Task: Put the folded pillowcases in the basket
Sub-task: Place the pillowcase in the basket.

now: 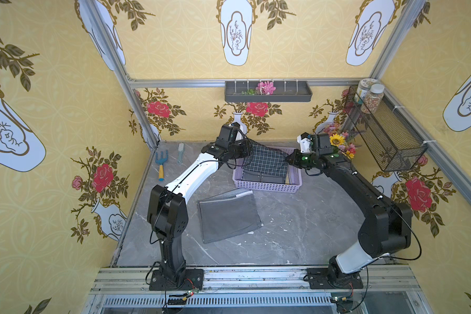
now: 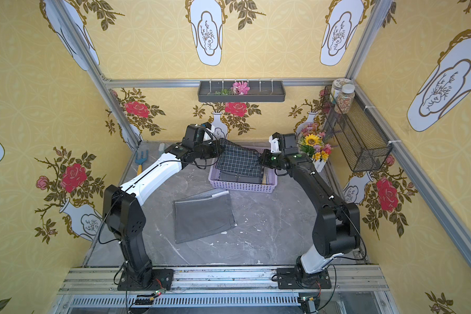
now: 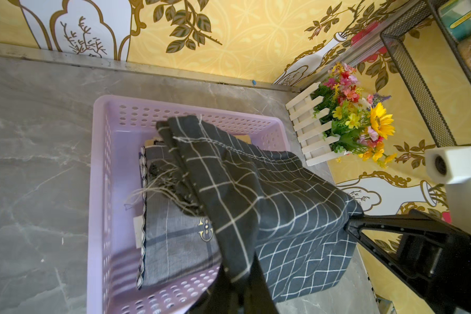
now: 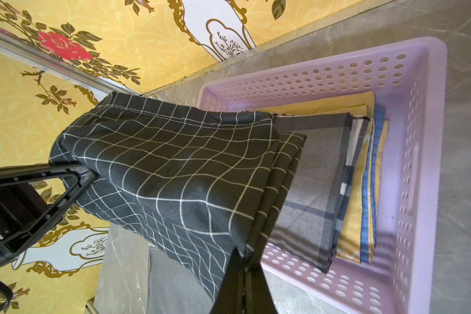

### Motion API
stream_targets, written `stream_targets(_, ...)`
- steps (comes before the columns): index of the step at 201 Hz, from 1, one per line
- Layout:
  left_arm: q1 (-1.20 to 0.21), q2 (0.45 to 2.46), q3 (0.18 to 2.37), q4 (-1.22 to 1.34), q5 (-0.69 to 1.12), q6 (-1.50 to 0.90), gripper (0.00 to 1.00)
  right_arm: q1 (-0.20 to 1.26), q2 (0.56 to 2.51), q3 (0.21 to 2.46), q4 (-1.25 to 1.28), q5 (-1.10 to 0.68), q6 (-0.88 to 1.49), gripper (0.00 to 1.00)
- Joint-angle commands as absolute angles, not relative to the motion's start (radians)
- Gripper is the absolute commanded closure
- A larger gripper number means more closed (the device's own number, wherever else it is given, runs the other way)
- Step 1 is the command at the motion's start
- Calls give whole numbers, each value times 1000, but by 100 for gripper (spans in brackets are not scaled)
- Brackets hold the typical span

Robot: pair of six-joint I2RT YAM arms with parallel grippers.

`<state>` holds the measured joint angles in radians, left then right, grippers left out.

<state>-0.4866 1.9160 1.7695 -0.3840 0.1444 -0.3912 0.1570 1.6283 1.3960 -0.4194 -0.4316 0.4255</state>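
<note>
Placing step: the left gripper (image 1: 248, 151) and right gripper (image 1: 289, 158) each clamp an edge of the black checked pillowcase (image 1: 265, 160), held just above the lilac basket (image 1: 267, 187). Next, it likely needs lowering inside, then releasing.

Found bare tabletop (image 1: 218, 182) open left of the basket (image 1: 267, 187). Barred from above by the checked pillowcase (image 1: 267, 160), stretched between left gripper (image 1: 248, 148) and right gripper (image 1: 288, 159). Crowded on the right by the flower box (image 3: 310, 130); fronted by a flat grey cloth (image 1: 229, 217). Stacked inside with folded cloths (image 4: 324, 190).
</note>
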Motion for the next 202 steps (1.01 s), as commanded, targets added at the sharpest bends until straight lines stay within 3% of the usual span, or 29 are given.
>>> stream_targets(1, -467, 1989, 1850, -417, 219, -371, 100, 138, 1676, 1451, -423, -485, 417, 100)
stream_targets(56, -419, 2133, 2006, -471, 292, -370, 100, 103, 1774, 1535, -447, -522, 416, 100)
stream_targets(202, -382, 2313, 2080, -437, 362, -387, 100, 73, 1969, 1617, -449, -522, 392, 100)
